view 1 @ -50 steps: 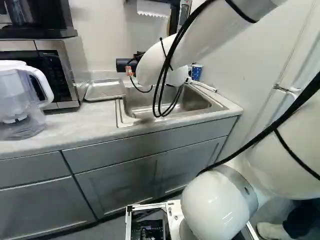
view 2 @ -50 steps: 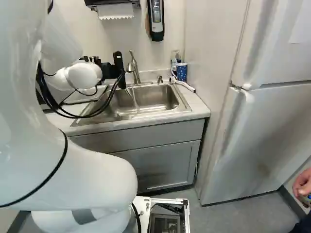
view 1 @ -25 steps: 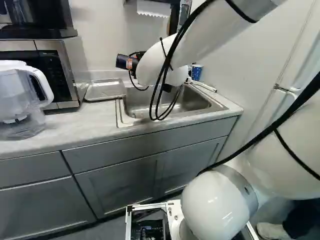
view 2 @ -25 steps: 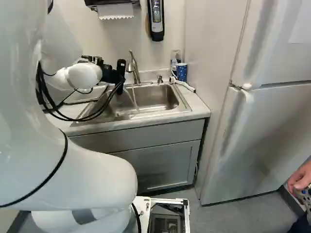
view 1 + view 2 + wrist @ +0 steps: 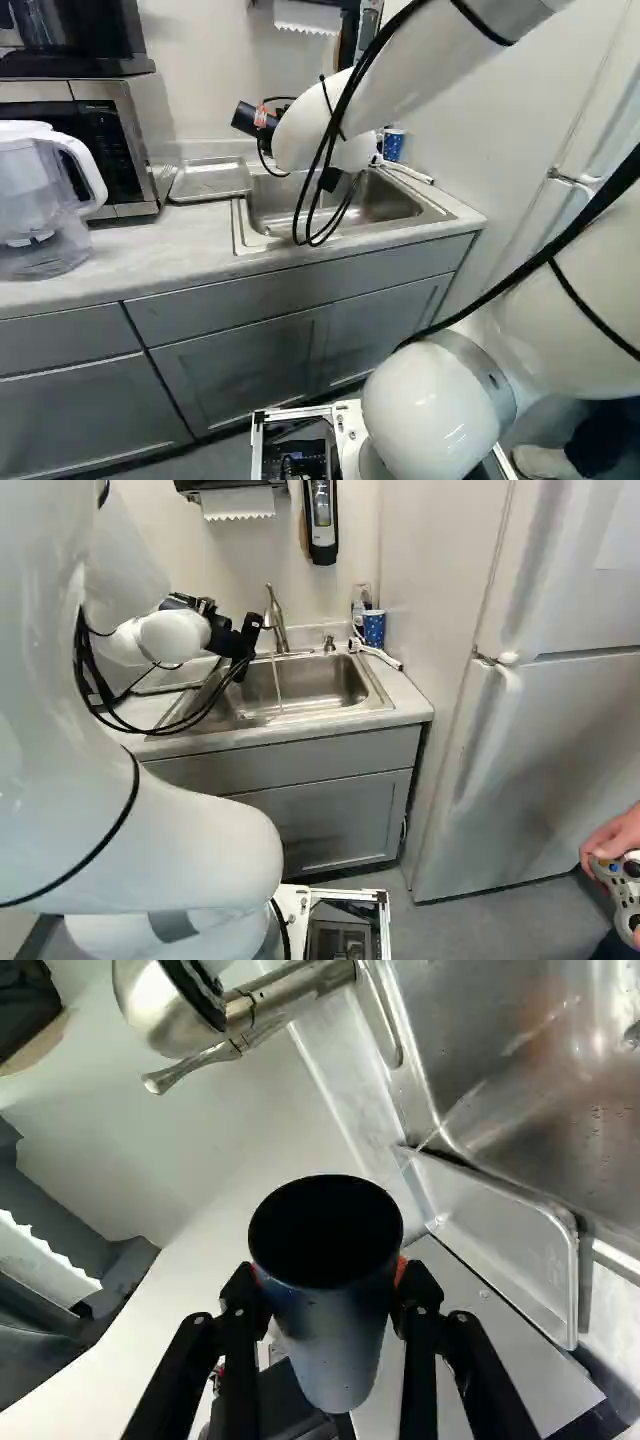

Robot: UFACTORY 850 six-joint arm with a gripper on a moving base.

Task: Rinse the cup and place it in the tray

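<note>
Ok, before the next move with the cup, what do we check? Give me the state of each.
1. Gripper has the cup from both sides: ok.
2. Cup upright for placing: not ok, it's tilted in both base views.
3. Inside of the cup rinsed and drained: cannot tell, the interior is dark.
4. Faucet off: cannot tell, a pale line below it may be water.
5. Tray ready to take the cup: ok, on the counter beside the sink, nothing seen in it.
6. Cup resting in the tray: not ok, held up in the air.
</note>
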